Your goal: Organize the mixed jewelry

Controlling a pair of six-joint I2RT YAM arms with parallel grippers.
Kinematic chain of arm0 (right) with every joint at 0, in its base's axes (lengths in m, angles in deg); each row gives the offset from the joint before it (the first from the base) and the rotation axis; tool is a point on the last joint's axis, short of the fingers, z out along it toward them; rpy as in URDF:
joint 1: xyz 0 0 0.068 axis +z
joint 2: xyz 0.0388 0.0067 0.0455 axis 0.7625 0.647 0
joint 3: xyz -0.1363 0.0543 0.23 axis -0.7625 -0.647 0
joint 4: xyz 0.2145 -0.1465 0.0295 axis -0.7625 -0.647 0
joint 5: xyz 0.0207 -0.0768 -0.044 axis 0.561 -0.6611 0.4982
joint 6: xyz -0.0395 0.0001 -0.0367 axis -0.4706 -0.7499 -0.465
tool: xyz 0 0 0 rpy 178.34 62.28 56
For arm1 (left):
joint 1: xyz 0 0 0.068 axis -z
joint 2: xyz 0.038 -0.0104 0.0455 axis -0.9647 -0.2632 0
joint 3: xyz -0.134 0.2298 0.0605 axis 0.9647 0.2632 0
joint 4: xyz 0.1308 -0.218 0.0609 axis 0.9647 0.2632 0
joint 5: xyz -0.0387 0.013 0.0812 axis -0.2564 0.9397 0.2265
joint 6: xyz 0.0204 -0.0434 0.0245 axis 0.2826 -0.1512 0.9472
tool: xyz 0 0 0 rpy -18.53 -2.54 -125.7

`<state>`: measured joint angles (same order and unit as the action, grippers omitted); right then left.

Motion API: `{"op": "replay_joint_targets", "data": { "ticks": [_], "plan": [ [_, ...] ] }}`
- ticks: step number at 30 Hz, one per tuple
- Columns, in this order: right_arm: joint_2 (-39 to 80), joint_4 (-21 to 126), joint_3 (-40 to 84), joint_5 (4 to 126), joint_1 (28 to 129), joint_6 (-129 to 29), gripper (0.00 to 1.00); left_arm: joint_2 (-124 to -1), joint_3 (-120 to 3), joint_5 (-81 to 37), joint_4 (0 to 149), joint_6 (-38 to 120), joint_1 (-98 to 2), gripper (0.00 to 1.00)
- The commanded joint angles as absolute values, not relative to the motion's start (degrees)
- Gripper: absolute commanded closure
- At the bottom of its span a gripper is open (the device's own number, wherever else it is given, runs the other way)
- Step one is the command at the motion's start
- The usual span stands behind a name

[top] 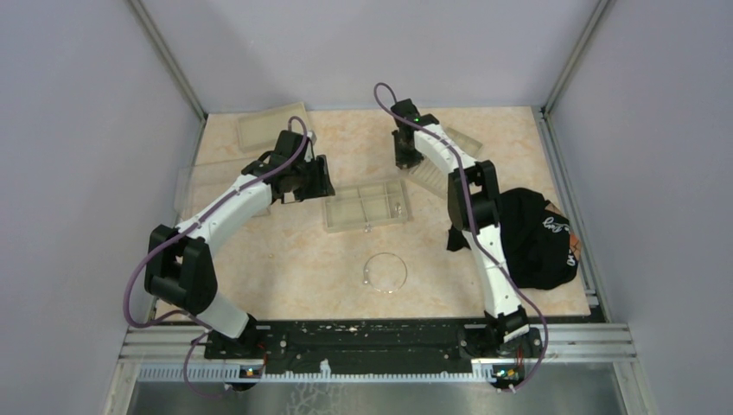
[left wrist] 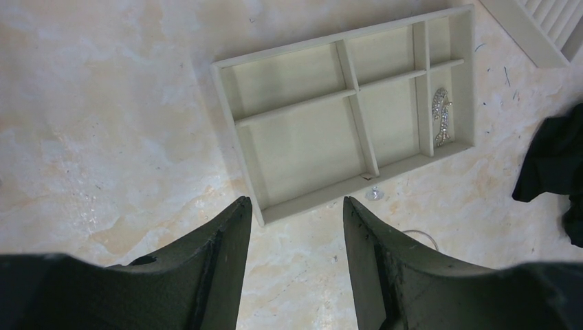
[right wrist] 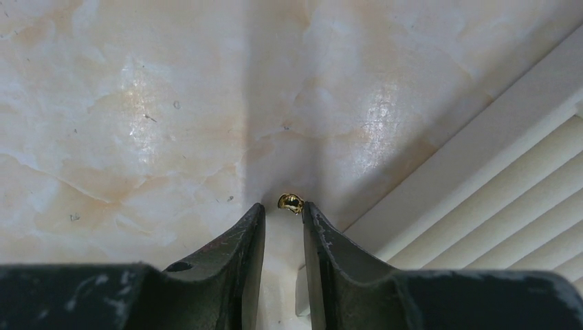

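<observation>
The right fingers (right wrist: pixel 282 209) stand only a narrow slit apart, released and gripping nothing. A small gold bit (right wrist: pixel 291 202) lies on the table (right wrist: pixel 137 103) right at the mouth of that slit, against one fingertip; whether it touches or sits a hair off, I cannot tell. It is a rounded, bead-like thing with no clear long axis. This spot is beyond the far right corner of the compartment tray (left wrist: pixel 234 124), beside a ridged tray (right wrist: pixel 495 185). The left fingers (left wrist: pixel 295 206) are spread wide and hold nothing, hanging above bare table just off the compartment tray's near left corner. Inside the compartment tray, in the narrow slot at its right end, a sparkly pin (left wrist: pixel 441 115) lies flat, its long axis running along the slot and so across the tray's length. A tiny silver bit (left wrist: pixel 374 194) sits on the table just outside the compartment tray's near wall. The wire hoop (top: pixel 385 272) lies flat on the table on the near side of the compartment tray, apart from it, round with no long axis. A black cloth (top: pixel 536 238) is heaped to the right of the compartment tray.
</observation>
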<state>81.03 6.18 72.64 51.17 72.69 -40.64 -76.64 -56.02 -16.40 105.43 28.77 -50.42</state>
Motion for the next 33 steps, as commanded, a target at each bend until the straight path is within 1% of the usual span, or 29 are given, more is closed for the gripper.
{"op": "replay_joint_targets", "data": {
  "ticks": [1,9,26,31,33],
  "plan": [
    [83.78,4.43,75.19,49.9,73.25,-41.54,0.72,-75.7,-56.52,-17.37,104.69,29.88,-50.66,0.42],
    [84.85,3.99,76.61,49.18,73.06,-42.05,0.71,-75.83,-56.59,-17.11,105.0,30.13,-50.66,0.42],
    [86.05,5.23,78.97,54.61,73.06,-40.98,0.71,-75.48,-55.89,-16.78,105.0,30.14,-50.66,0.42],
    [86.1,4.74,79.16,54.12,73.06,-40.85,0.71,-75.29,-55.7,-16.77,105.0,30.08,-50.62,0.42],
    [86.06,4.12,79.02,52.11,73.22,-41.08,0.71,-75.26,-55.69,-16.79,105.0,30.08,-50.66,0.42]
  ]
}}
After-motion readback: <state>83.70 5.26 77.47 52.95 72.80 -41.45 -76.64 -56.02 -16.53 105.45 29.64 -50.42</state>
